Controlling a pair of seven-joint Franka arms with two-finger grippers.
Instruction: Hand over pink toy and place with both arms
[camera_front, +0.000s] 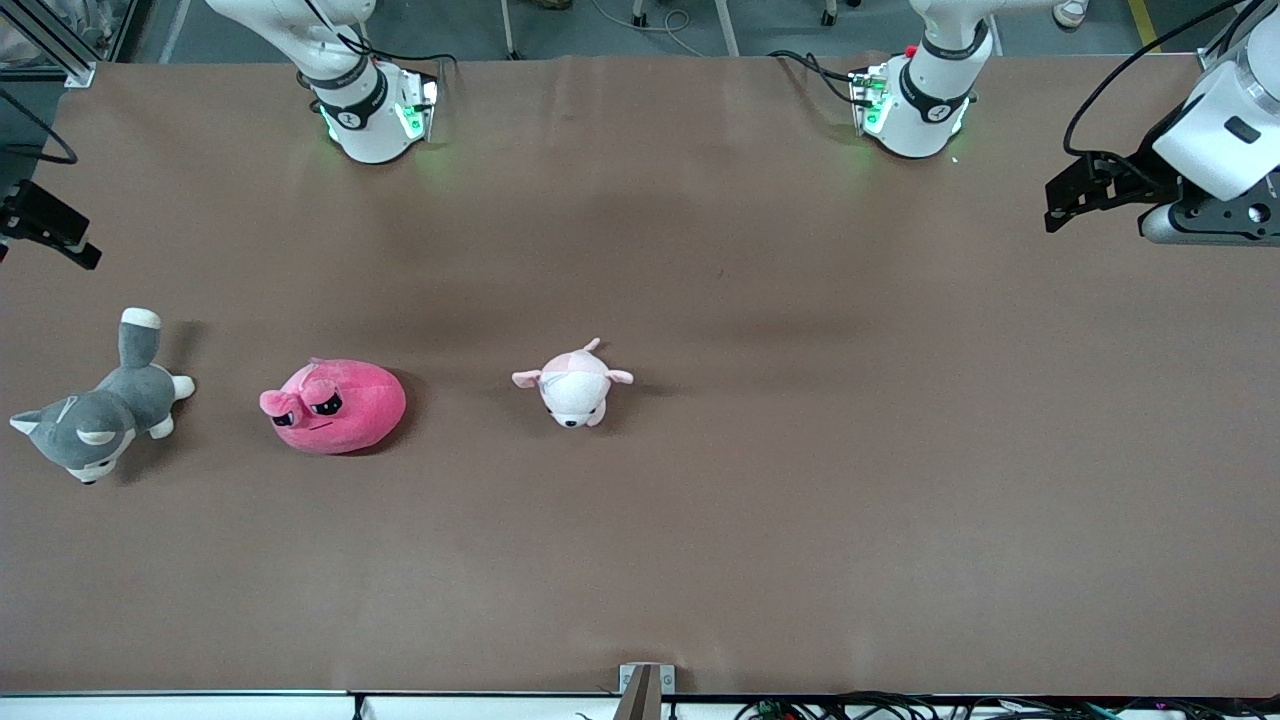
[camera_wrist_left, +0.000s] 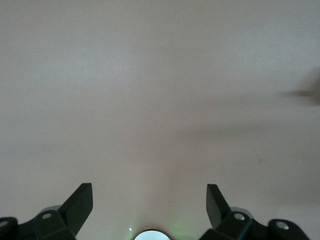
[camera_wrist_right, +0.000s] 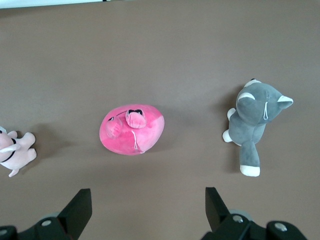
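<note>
The pink toy (camera_front: 340, 408), a round hot-pink plush with frowning black eyes, lies on the brown table toward the right arm's end. It also shows in the right wrist view (camera_wrist_right: 132, 131), well clear of the fingertips. My right gripper (camera_front: 60, 235) hangs open and empty over the table edge at the right arm's end; its open jaws show in the right wrist view (camera_wrist_right: 148, 196). My left gripper (camera_front: 1062, 200) hangs open and empty over bare table at the left arm's end. The left wrist view (camera_wrist_left: 150, 192) shows only table under it.
A grey-and-white husky plush (camera_front: 100, 415) lies beside the pink toy, nearer the right arm's end; it shows in the right wrist view (camera_wrist_right: 255, 120). A small pale pink-and-white plush (camera_front: 575, 385) lies beside it toward the middle, cut off in the right wrist view (camera_wrist_right: 12, 150).
</note>
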